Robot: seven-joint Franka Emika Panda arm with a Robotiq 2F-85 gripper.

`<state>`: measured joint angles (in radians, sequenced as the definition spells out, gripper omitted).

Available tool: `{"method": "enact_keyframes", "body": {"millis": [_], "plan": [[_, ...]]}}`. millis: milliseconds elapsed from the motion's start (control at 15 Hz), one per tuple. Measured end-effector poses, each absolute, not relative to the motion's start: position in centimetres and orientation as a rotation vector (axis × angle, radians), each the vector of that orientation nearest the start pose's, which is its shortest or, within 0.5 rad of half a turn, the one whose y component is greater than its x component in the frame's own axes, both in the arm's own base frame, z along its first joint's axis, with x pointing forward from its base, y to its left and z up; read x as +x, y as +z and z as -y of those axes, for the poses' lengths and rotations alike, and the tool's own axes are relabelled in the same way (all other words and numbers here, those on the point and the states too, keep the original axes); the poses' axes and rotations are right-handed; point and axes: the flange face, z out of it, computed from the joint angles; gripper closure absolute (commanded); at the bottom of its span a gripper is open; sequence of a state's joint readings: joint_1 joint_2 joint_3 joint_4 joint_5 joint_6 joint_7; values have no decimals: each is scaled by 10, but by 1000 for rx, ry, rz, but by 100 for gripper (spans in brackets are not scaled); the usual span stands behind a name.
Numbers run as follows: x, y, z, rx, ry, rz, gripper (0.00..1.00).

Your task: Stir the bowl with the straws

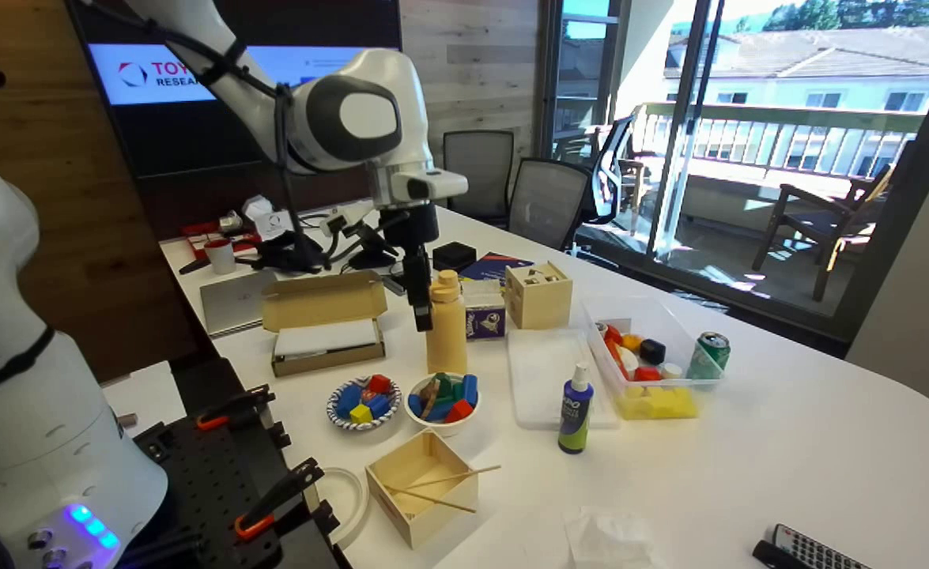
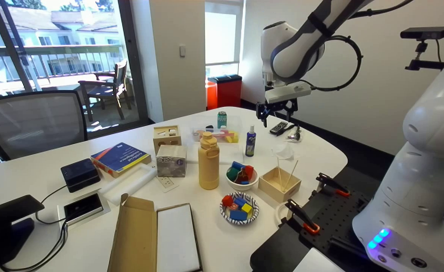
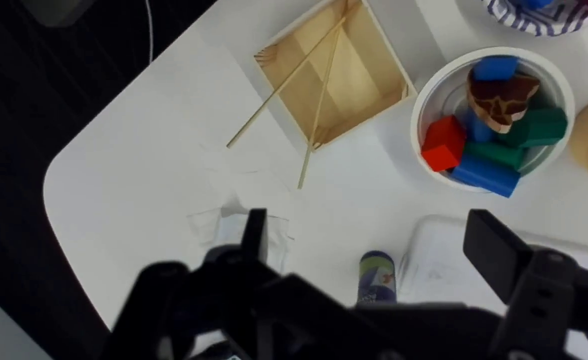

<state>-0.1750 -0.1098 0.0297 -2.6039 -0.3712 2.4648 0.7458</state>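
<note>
Two thin wooden straws (image 1: pixel 432 498) lean crossed in an open wooden box (image 1: pixel 448 518), ends past its rim; they also show in the wrist view (image 3: pixel 319 109). A white bowl (image 2: pixel 240 187) beside the box holds blue, green and red blocks and a brown piece; it also shows in the wrist view (image 3: pixel 436 100). A smaller blue-and-white patterned bowl (image 2: pixel 250 215) holds red, blue and yellow blocks. No plain blue bowl with orange-red contents is in view. My gripper (image 3: pixel 374 240) is open and empty, high above the table; it shows in both exterior views (image 1: pixel 423 320) (image 2: pixel 277 120).
A spray bottle (image 3: pixel 377 280) stands below my fingers, beside a clear lid (image 1: pixel 535 371). A tall yellow bottle (image 2: pixel 209 166) stands by the white bowl. A clear bin (image 1: pixel 670 371), green can (image 1: pixel 711 356), tissue box (image 2: pixel 171 162) and open cardboard box (image 2: pixel 180 238) stand around.
</note>
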Motion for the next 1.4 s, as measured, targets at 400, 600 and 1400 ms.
{"method": "enact_keyframes", "body": {"millis": [400, 600, 1400], "plan": [[380, 212, 119, -3045, -156, -1524, 0], [359, 188, 149, -2929, -186, -1797, 0], [377, 55, 150, -2617, -259, -2397, 0]]}}
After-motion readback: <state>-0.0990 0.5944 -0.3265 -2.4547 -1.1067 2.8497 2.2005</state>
